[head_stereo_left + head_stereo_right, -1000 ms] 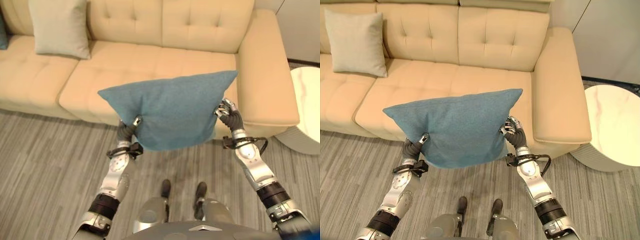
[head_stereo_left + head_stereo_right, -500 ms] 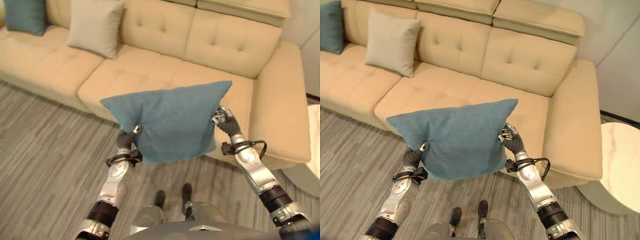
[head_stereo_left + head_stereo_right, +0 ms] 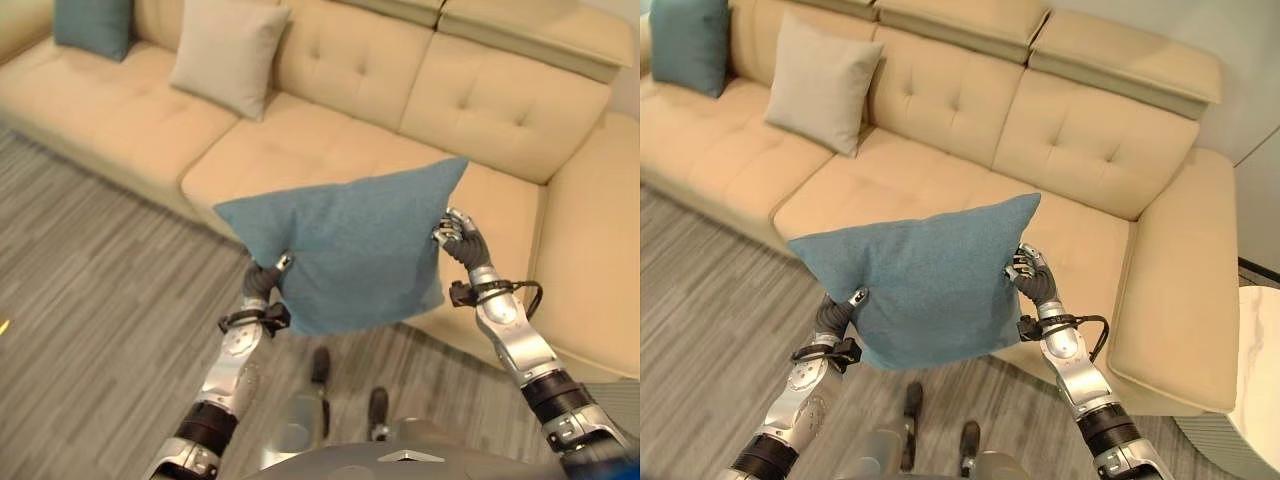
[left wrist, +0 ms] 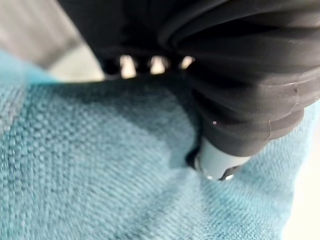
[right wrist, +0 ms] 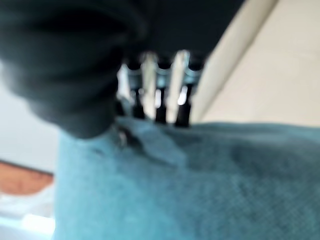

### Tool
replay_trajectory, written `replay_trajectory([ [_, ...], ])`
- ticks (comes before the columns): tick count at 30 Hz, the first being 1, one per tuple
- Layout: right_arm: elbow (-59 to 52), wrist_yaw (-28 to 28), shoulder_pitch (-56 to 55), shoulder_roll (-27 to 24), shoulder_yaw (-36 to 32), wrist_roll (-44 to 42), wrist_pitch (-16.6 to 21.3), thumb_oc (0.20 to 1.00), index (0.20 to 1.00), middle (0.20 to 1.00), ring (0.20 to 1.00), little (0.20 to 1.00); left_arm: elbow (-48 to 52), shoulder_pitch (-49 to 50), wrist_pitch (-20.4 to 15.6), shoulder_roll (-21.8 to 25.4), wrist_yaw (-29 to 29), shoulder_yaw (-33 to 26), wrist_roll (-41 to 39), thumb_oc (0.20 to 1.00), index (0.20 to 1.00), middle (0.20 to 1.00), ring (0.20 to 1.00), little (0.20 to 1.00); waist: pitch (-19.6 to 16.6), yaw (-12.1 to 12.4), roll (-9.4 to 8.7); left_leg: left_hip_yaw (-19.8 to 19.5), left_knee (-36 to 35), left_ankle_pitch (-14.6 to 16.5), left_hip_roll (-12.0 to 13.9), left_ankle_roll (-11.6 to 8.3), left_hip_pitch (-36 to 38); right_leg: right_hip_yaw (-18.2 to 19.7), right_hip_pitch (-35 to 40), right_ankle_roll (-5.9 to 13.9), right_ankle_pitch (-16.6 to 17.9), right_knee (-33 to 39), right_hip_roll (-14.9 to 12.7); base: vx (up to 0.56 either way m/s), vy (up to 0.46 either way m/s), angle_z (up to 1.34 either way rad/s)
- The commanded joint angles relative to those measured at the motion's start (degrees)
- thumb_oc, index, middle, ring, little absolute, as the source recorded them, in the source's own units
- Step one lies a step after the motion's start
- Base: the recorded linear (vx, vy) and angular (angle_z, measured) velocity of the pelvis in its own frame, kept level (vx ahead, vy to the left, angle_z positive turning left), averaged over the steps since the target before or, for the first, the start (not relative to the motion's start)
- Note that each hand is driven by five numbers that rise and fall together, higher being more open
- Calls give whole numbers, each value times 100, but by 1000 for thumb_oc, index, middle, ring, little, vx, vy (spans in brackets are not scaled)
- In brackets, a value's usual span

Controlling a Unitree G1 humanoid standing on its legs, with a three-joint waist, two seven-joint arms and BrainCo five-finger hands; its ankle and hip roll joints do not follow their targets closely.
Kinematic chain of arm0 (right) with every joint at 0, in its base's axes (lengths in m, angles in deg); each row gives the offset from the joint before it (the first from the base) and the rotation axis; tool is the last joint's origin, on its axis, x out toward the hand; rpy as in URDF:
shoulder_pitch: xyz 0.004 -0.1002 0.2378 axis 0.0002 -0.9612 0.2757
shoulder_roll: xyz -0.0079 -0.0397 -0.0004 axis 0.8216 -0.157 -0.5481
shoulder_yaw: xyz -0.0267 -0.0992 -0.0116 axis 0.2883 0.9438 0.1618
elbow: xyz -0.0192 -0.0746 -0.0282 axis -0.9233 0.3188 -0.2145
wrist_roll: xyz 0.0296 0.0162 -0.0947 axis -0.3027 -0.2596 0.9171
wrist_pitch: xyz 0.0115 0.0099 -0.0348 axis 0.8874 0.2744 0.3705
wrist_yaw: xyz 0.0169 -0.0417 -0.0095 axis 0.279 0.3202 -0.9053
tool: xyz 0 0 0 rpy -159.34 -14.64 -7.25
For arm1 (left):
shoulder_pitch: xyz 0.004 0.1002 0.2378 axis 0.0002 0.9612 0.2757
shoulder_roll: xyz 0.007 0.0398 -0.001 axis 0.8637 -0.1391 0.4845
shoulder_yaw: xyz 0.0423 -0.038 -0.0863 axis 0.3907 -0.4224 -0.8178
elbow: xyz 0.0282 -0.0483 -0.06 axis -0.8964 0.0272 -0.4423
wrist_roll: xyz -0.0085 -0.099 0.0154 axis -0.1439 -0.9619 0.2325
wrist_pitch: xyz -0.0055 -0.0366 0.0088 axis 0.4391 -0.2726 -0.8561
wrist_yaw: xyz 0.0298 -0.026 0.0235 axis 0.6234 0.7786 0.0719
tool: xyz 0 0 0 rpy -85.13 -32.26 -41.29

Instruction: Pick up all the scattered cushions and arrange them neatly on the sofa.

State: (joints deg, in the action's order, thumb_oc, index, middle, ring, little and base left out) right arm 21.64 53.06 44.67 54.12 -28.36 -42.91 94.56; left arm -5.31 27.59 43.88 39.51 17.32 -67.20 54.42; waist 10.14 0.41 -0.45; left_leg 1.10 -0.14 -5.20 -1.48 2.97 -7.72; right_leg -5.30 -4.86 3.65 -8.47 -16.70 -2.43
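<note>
The robot held a teal cushion (image 3: 925,280) up in the air, just in front of the sofa (image 3: 1110,150), with the cushion's face turned toward the camera. The left hand (image 3: 262,278) pinched its lower left edge, thumb pressed into the cloth – the left wrist view showed the weave dimpled under it. The right hand (image 3: 1032,275) had its fingers curled round the right edge, near the top corner.

On the sofa, 2 cushions already leaned against the backrest: a beige cushion (image 3: 822,83) over the left-hand seat and, further toward the sofa's left end, a second teal cushion (image 3: 686,45). The middle and right seats of the sofa lay bare.

Judging by that, the task looked well along – 2 cushions placed, 1 in hand and not yet set down. What remained was to carry the held cushion over the sofa seat and stand it against the backrest in line with the others. The wood-grain floor (image 3: 100,270) in front of the sofa carried no other cushion.
</note>
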Motion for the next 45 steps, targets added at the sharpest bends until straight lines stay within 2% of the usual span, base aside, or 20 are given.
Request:
replay_trajectory([
  [1, -455, 99, 512, 326, 303, 207, 554, 200, 200, 200, 200, 200, 1112, -586, -557, 115, -355, 237, 254, 200, 200, 200, 200, 200, -361, 157, -310, -62, 174, 82, -211, -143, 162, 422, 96, 424, 1325, -453, -173, 79, 158, -7],
  [4, -407, 93, 548, 385, 316, 183, 550, 200, 200, 200, 200, 200, 1103, -651, -552, 157, -330, 239, 355, 200, 200, 200, 200, 200, -340, 135, -287, -65, 219, 219, -185, -114, 251, 409, -131, 365, 1232, -583, -147, 114, 132, -4],
  [7, -274, 137, 691, 403, 380, 83, 545, 200, 200, 200, 200, 200, 1116, -674, -587, 200, -316, 173, 353, 200, 200, 200, 200, 200, -384, 107, -291, -93, 72, 315, -190, -126, 447, 220, -359, 293, 1120, 157, -26, 170, 52, -10],
  [9, -232, 181, 746, 411, 432, -13, 559, 200, 200, 200, 200, 200, 1109, -684, -595, 208, -300, 118, 347, 200, 200, 200, 200, 200, -408, 74, -374, -55, -22, 431, -247, -155, 616, -37, -526, 324, 1258, 1001, 49, 227, -4, -41],
  [11, -198, 225, 740, 395, 476, -70, 555, 200, 200, 200, 200, 200, 1076, -679, -579, 207, -291, 56, 321, 200, 200, 200, 200, 200, -394, 26, -450, -30, -30, 598, -288, -189, 828, -328, -699, 402, 1560, 1535, 95, 264, -9, -57],
  [13, -251, 273, 647, 360, 454, -78, 531, 200, 200, 200, 200, 200, 1088, -638, -593, 189, -348, 53, 303, 200, 200, 200, 200, 200, -389, -37, -463, -73, 68, 672, -275, -231, 900, -242, -574, 419, 1583, 1545, 59, 288, -52, -24],
  [14, -285, 281, 529, 267, 384, -19, 540, 200, 200, 200, 200, 200, 1080, -630, -613, 137, -441, 123, 309, 200, 200, 200, 200, 200, -440, -96, -493, -125, 188, 712, -247, -287, 965, 25, -387, 325, 1551, 1597, 150, 332, -87, 23],
  [16, -356, 256, 462, 202, 297, -28, 535, 200, 200, 200, 200, 200, 1106, -603, -576, 77, -498, 163, 273, 200, 200, 200, 200, 200, -501, -116, -481, -111, 386, 740, -183, -384, 953, -131, -227, 265, 1540, 1714, 139, 283, -111, 36],
  [17, -433, 213, 368, 148, 173, -89, 564, 200, 200, 200, 200, 200, 1048, -713, -558, 56, -558, 259, 224, 200, 200, 200, 200, 200, -495, -210, -534, 33, 1069, 554, -21, -608, 694, -136, -73, 165, 1491, 1768, 146, 210, -146, 4],
  [18, -439, 203, 372, 117, 153, -100, 570, 200, 200, 200, 200, 200, 1051, -747, -553, 37, -573, 287, 206, 200, 200, 200, 200, 200, -467, -220, -583, 49, 1479, 509, 34, -677, 506, -185, 6, 132, 1482, 1808, 122, 175, -142, 13],
  [20, -451, 158, 364, 74, 154, -120, 566, 200, 200, 200, 200, 200, 1036, -790, -538, 8, -521, 322, 212, 200, 200, 200, 200, 200, -405, -136, -618, -186, 1900, 505, -48, -645, 258, -104, 152, 53, 1435, 1885, 163, 146, -64, 38],
  [21, -433, 162, 351, 86, 151, -149, 552, 200, 200, 200, 200, 200, 1070, -740, -523, -10, -494, 273, 230, 200, 200, 200, 200, 200, -398, -38, -647, -433, 1689, 636, -226, -561, 57, 36, 204, 88, 1417, 1934, 174, 204, -21, -22],
  [23, -371, 169, 357, 51, 132, -153, 545, 200, 200, 200, 200, 200, 1113, -686, -526, 1, -479, 236, 269, 200, 200, 200, 200, 200, -407, 21, -659, -543, 1210, 698, -233, -522, 16, 178, 290, 143, 1378, 1969, 196, 191, 17, -66],
  [26, -311, 166, 351, 44, 145, -144, 545, 200, 200, 200, 200, 200, 1137, -659, -514, 6, -445, 214, 310, 200, 200, 200, 200, 200, -389, 117, -624, -744, 738, 434, -242, -563, -18, 319, 387, 141, 1315, 1950, 259, 102, 35, -52],
  [28, -224, 133, 350, 24, 149, -136, 535, 200, 200, 200, 200, 200, 1159, -646, -523, 17, -371, 170, 357, 200, 200, 200, 200, 200, -325, 256, -569, -1140, 517, 84, -286, -649, -211, 482, 448, 131, 1254, 1886, 330, 112, 63, -40],
  [29, -213, 166, 347, 7, 132, -169, 536, 200, 200, 200, 200, 200, 1155, -655, -528, 31, -394, 148, 362, 200, 200, 200, 200, 200, -336, 273, -552, -1213, 470, 111, -293, -649, -146, 528, 461, 131, 1228, 1882, 345, 106, 73, -47],
  [33, -146, 240, 321, -2, 101, -285, 504, 200, 200, 200, 200, 200, 1150, -718, -506, 71, -410, 213, 408, 200, 200, 200, 200, 200, -462, 265, -474, -1252, 67, 79, -241, -607, 199, 622, 539, 160, 1182, 1923, 334, 124, 118, -57],
  [39, 40, 220, 635, 77, 248, -362, 419, 200, 200, 200, 200, 200, 1106, -914, -483, 196, -329, 222, 421, 200, 200, 200, 200, 200, -523, 295, -409, -885, -300, 93, -192, -480, 500, 874, 486, 274, 1288, 2036, 264, 42, 118, -36],
  [40, 128, 190, 932, 101, 369, -333, 387, 200, 200, 200, 200, 200, 1065, -1034, -511, 256, -244, 170, 417, 200, 200, 200, 200, 200, -541, 345, -386, -695, -391, 117, -191, -459, 585, 884, 482, 324, 1319, 2041, 214, 68, 118, -72],
  [45, 475, 73, 1822, 129, 710, -329, 284, 200, 200, 200, 200, 200, 530, -1844, -567, 240, 7, 221, 268, 200, 200, 200, 200, 200, -569, 225, -279, -594, -486, 165, -167, -492, 707, 861, 523, 342, 1309, 2143, 143, 51, 19, -23],
])
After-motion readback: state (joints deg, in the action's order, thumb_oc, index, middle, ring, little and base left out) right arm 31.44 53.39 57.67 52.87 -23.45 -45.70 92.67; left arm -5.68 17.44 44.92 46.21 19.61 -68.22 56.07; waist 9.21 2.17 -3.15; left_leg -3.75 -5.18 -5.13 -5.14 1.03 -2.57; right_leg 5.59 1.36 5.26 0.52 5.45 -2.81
